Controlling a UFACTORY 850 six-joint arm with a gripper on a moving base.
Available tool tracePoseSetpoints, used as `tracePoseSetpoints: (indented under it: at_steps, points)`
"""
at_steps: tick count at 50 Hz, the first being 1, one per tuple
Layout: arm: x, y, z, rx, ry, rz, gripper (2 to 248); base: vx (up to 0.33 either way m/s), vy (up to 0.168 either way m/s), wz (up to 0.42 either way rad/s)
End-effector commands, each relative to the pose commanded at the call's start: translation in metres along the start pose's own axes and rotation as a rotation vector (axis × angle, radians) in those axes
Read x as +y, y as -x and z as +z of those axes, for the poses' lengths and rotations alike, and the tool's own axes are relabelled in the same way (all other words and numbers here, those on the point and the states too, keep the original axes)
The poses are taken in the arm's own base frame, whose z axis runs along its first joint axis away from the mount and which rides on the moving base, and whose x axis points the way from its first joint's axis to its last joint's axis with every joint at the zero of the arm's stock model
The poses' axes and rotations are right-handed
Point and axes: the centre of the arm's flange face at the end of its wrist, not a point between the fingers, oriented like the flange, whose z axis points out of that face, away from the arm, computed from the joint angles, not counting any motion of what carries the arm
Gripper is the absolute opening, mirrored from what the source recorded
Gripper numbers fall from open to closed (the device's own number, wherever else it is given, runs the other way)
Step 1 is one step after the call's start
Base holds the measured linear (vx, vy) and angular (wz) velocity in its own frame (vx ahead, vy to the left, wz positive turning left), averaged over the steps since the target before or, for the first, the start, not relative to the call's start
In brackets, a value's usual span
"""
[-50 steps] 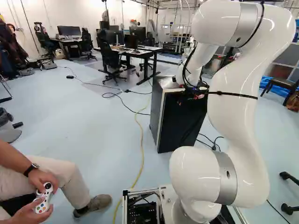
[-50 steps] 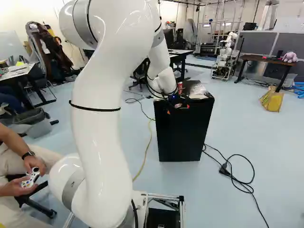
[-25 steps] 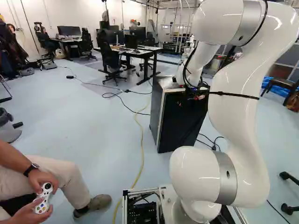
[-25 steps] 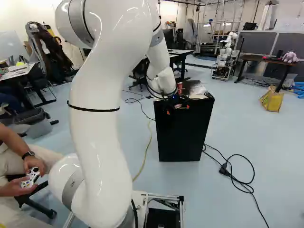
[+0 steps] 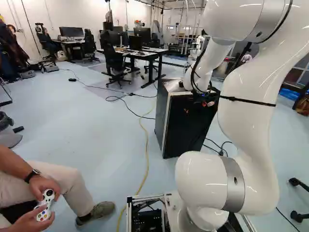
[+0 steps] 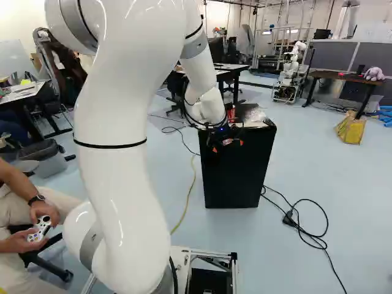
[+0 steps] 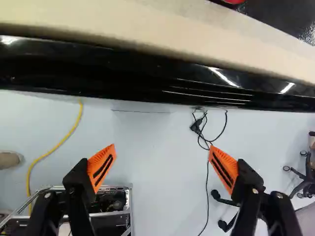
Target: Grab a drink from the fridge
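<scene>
Gripper wide, fingers well apart, near the front top edge of the fridge; red can upright on the fridge top.
Surface/room: fridge boxy, black front, glossy curved lip and smooth pale band in wrist view; crinkled clear plastic beside can. Floor smooth, pale blue; yellow cord in a loose curve, black cable looped right of fridge. Desk with monitors behind; another robot farther back, right base view.
</scene>
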Motion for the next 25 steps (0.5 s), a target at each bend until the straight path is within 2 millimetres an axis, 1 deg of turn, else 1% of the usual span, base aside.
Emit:
tracePoseSetpoints:
  at_steps: [13, 25]
  points:
    - [-0.008, 0.016, -0.010, 0.047, -0.006, 0.007, 247, 0.000, 0.000, 0.000]
    - [-0.015, 0.027, -0.021, 0.140, -0.014, 0.044, 247, 0.000, 0.000, 0.000]
